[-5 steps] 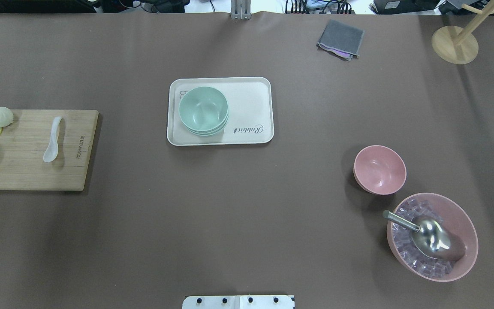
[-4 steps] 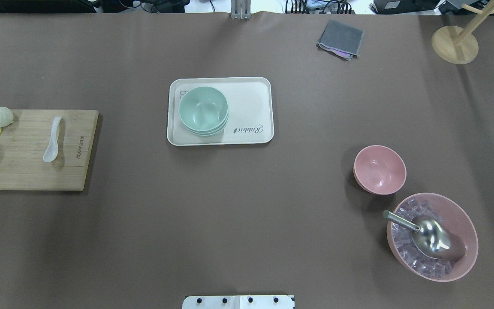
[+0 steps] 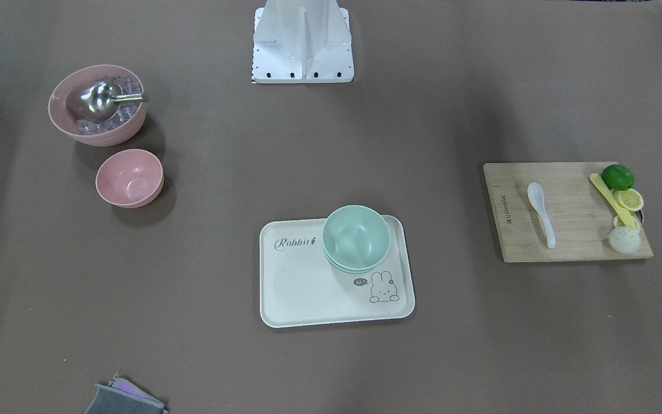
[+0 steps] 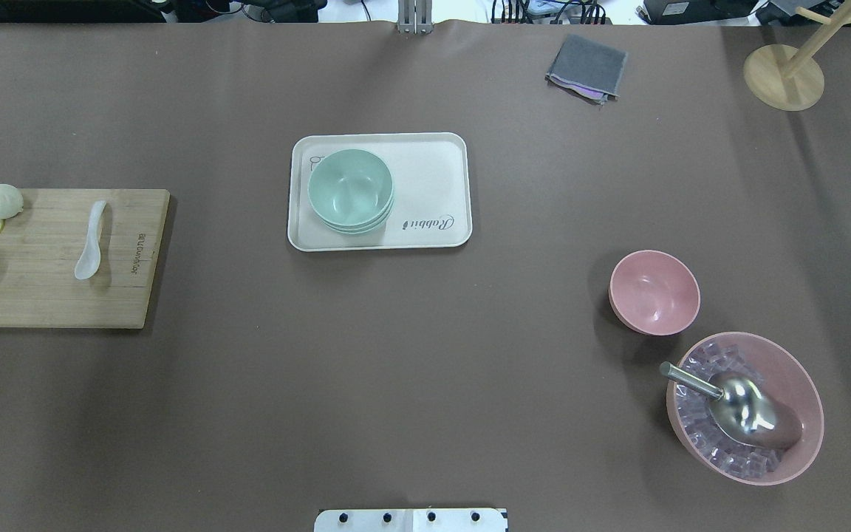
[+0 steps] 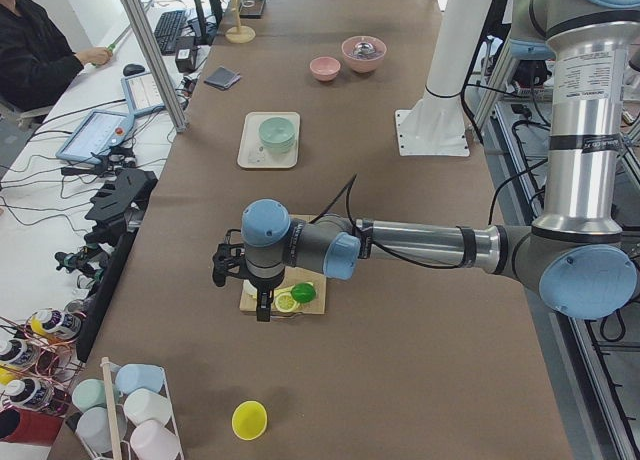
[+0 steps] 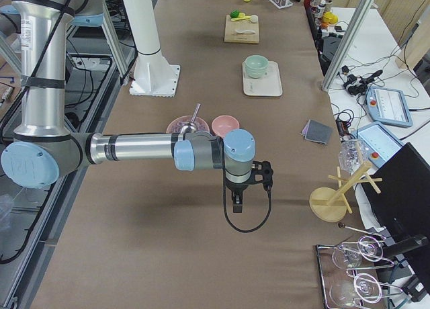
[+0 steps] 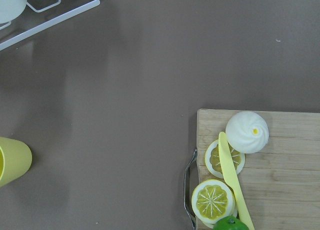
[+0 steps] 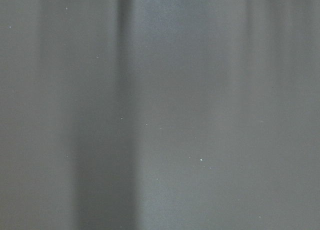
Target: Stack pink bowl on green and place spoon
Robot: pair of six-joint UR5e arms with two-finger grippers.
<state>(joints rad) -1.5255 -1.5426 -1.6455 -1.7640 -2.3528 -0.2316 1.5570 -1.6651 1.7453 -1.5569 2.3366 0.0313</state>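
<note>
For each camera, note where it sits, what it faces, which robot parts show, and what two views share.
Front-facing: across table, facing robot base.
Overhead: behind, looking down; base edge.
Exterior left: table end; left arm.
Exterior right: opposite end; right arm.
Left wrist: over cutting board; no body.
Right wrist: blurred surface; no body.
Shared: first two show green bowls.

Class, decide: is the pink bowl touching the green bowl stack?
Apart. The overhead view shows a wide gap between pink bowl and green bowl stack.
</note>
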